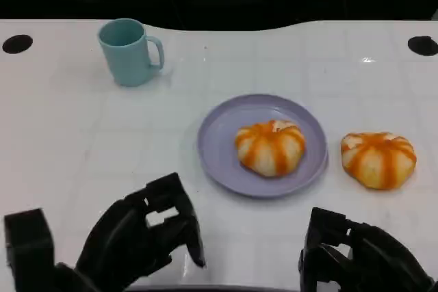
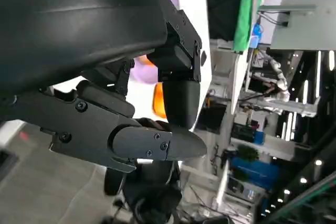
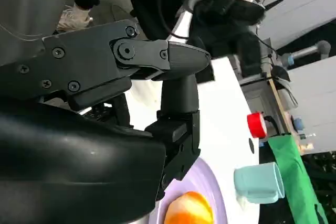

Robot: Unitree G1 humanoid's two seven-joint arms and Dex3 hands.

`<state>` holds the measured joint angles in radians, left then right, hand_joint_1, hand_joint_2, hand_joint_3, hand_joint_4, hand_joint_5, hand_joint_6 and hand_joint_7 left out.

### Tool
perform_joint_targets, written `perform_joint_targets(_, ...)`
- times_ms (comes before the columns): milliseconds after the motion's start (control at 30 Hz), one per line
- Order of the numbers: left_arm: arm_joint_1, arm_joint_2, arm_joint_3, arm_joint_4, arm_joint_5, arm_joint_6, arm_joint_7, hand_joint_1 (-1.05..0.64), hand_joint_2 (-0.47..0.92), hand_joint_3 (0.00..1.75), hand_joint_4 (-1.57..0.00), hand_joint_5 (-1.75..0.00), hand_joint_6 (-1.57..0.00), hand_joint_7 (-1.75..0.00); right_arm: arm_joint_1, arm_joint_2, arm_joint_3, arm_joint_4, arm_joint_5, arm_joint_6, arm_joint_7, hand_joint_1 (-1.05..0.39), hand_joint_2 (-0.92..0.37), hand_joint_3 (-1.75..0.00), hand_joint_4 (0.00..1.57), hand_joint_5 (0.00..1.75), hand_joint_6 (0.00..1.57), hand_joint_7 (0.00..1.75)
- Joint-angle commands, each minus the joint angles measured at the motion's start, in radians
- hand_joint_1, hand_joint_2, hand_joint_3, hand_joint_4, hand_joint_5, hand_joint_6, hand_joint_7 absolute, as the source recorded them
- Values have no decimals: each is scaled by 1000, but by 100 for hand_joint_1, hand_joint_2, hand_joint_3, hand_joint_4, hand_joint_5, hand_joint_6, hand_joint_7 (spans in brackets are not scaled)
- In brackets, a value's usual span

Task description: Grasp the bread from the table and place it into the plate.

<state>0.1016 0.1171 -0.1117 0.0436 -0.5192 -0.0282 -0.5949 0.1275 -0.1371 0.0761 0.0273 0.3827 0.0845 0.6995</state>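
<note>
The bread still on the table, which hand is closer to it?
Right. The right hand sits just below the loose bread; the left hand is far across, past the plate.

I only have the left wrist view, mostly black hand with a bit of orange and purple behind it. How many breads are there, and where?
Observer: Two. One bread lies on the purple plate.
Operator: And the other?
Observer: The second bread lies on the white table, beside the plate on the robot's right.
Operator: Anything else out there?
Observer: A teal mug stands upright at the far left.
Operator: Is the right hand holding anything?
Observer: No, the right hand is at the near edge, holding nothing.
</note>
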Motion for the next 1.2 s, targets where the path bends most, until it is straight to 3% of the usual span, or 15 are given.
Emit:
perform_joint_targets(33, 22, 3, 25, -30, -37, 48, -45, -69, 92, 27, -81, -175, -58, -175, 11, 1, -18, -16, 9, -11, -15, -52, -92, -45, 59, 175, 40, 172)
perform_joint_targets(1200, -29, -47, 80, 91, -24, 106, -150, -70, 92, 21, -87, -175, -64, -175, -28, 11, -34, 69, 0, -68, 1, -54, -92, -43, 61, 175, 40, 173)
